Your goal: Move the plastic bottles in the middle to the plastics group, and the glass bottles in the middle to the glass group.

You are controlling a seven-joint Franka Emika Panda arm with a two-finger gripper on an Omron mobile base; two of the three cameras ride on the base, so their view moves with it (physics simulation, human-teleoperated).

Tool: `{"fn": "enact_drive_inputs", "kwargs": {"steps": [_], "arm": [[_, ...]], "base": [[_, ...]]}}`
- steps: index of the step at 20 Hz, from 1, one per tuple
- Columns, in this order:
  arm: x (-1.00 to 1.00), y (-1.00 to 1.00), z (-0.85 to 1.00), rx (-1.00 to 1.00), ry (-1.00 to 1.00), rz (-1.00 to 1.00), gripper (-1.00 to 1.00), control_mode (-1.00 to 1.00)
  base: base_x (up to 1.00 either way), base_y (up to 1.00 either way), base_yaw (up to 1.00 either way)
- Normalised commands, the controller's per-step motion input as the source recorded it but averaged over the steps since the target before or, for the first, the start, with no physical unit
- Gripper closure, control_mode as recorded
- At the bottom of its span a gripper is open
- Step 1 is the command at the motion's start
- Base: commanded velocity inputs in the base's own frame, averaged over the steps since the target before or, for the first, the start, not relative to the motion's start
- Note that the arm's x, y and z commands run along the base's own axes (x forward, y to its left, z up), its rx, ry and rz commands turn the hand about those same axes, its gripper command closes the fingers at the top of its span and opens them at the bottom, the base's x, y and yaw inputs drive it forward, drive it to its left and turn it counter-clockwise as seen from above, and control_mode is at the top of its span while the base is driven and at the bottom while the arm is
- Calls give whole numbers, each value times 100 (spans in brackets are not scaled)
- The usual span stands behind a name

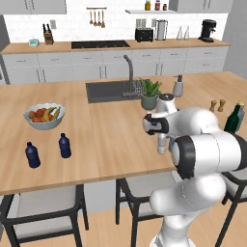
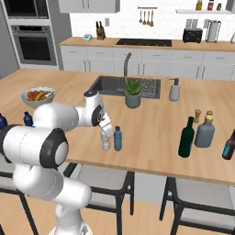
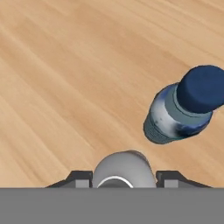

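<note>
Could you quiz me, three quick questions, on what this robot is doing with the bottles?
1. True or false: the gripper is around the clear bottle.
2. What stands right beside that bottle? A) fruit bowl B) teal bottle C) toaster
3. Which tall bottle stands by the grey-blue bottle?

Key: 1 true; 2 B; 3 the green bottle.

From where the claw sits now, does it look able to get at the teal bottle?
Probably yes: the claw straddles the clear bottle, and the teal bottle stands upright right beside it, apart, with bare counter around.
</note>
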Motion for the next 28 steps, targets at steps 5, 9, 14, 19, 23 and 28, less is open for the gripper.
{"fn": "enact_drive_inputs", "kwargs": {"steps": [5, 9, 14, 19, 23, 28], "arm": [[-56, -2, 12, 3, -8, 2, 100, -100], [-45, 30, 54, 12, -23, 4, 100, -100], [-42, 68, 53, 6, -26, 11, 100, -100], [-22, 90, 47, 0, -4, 11, 100, -100], [-19, 83, 44, 2, 0, 16, 100, -100], [-9, 96, 22, 1, 0, 21, 100, -100]], "base": [[0, 0, 0], [0, 0, 0], [0, 0, 0], [0, 0, 0], [0, 0, 0], [0, 0, 0]]}}
